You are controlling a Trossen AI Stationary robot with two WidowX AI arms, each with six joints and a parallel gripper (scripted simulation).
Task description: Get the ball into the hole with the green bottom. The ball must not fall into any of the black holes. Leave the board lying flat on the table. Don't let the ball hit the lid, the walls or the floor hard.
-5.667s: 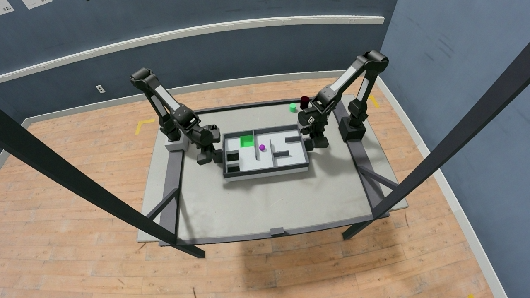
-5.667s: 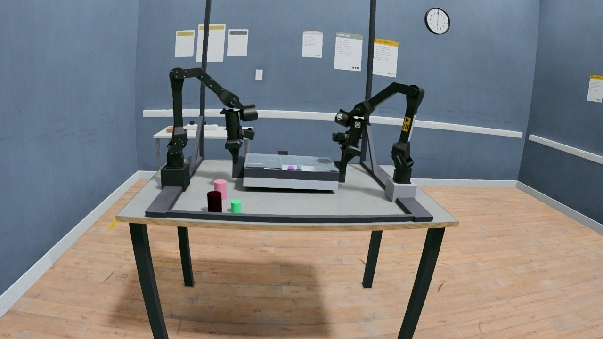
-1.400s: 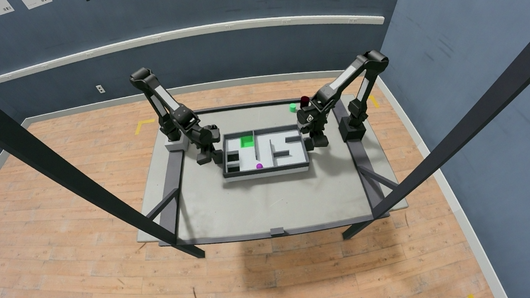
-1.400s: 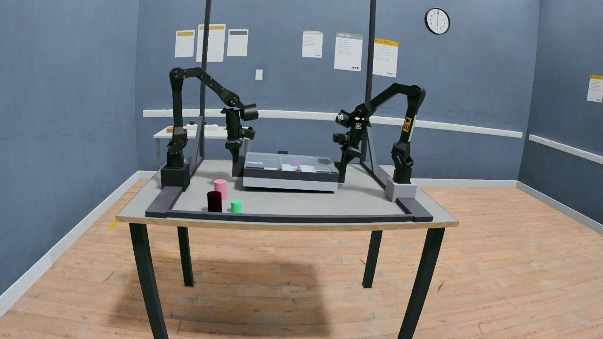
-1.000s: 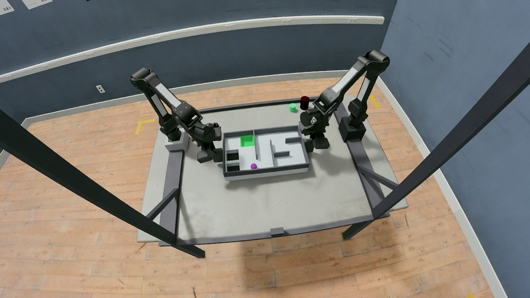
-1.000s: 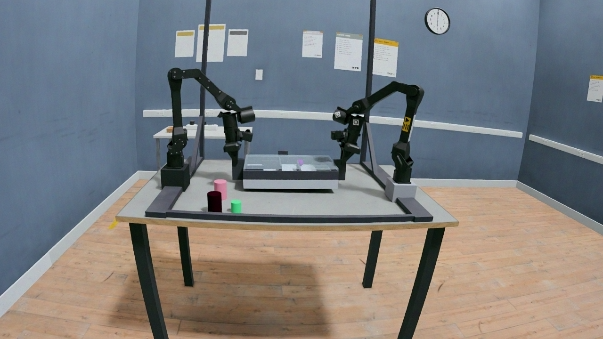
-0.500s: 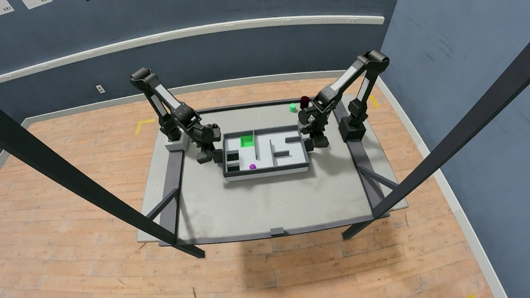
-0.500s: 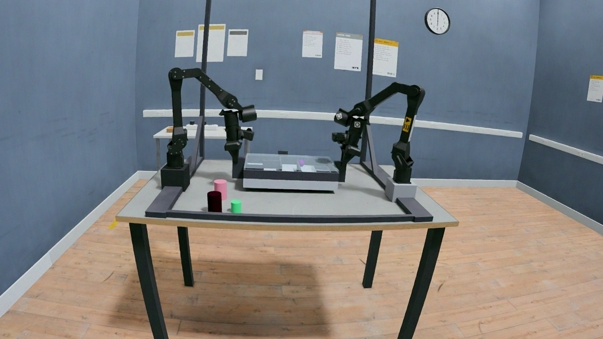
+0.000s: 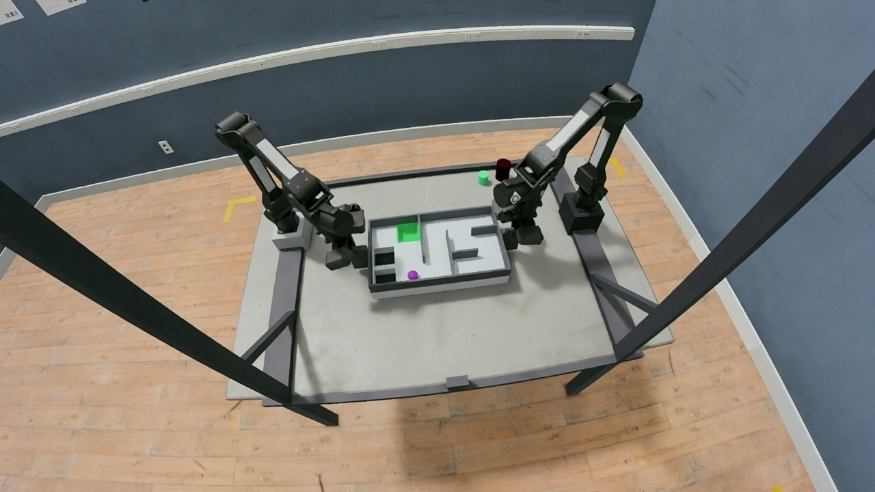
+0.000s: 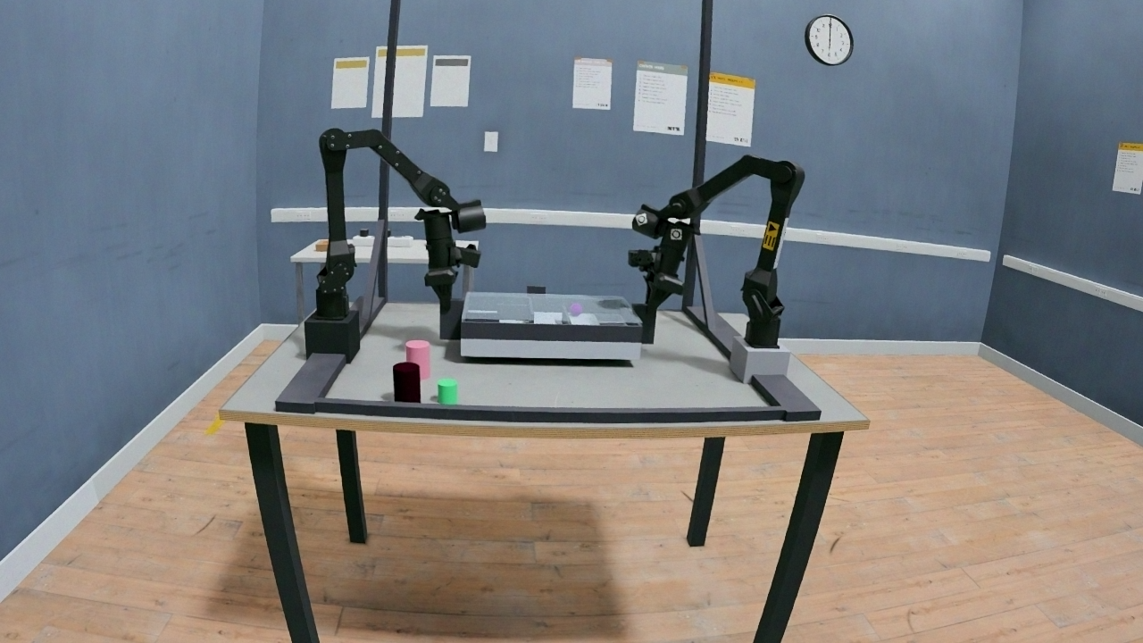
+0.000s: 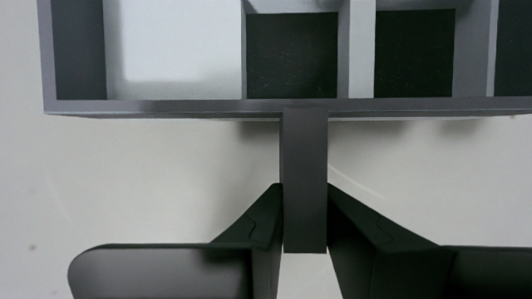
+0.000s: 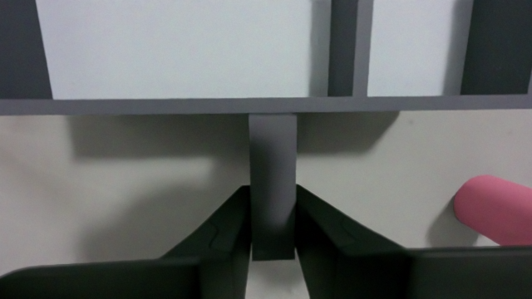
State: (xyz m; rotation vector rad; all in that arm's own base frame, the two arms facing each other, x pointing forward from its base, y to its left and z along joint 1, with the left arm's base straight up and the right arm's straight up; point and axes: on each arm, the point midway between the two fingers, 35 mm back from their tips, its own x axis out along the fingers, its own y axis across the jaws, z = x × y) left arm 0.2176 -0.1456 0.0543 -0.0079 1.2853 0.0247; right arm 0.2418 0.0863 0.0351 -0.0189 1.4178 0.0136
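The purple ball (image 9: pixel 413 275) (image 10: pixel 575 309) is inside the walled board (image 9: pixel 437 286) (image 10: pixel 551 329), near the front wall in the top view, right of the lower black hole (image 9: pixel 385 277). Another black hole (image 9: pixel 384 258) (image 11: pixel 292 56) lies behind that one. The green-bottomed hole (image 9: pixel 408 232) is at the back, left of a long divider (image 9: pixel 422 241). Shadow shows under the board, which appears slightly raised; its exact tilt is unclear. My left gripper (image 9: pixel 359 257) (image 11: pixel 300 193) is shut on the board's left handle (image 11: pixel 304 149). My right gripper (image 9: pixel 510 238) (image 12: pixel 269 194) is shut on its right handle (image 12: pixel 273 154).
A green cylinder (image 9: pixel 483 178) (image 10: pixel 447 390) and a dark red cylinder (image 9: pixel 502 169) (image 10: pixel 406 382) stand near the table's back edge in the top view. A pink cylinder (image 10: pixel 418 359) (image 12: pixel 495 209) stands near my right arm. Dark rails (image 9: pixel 428 174) border the table.
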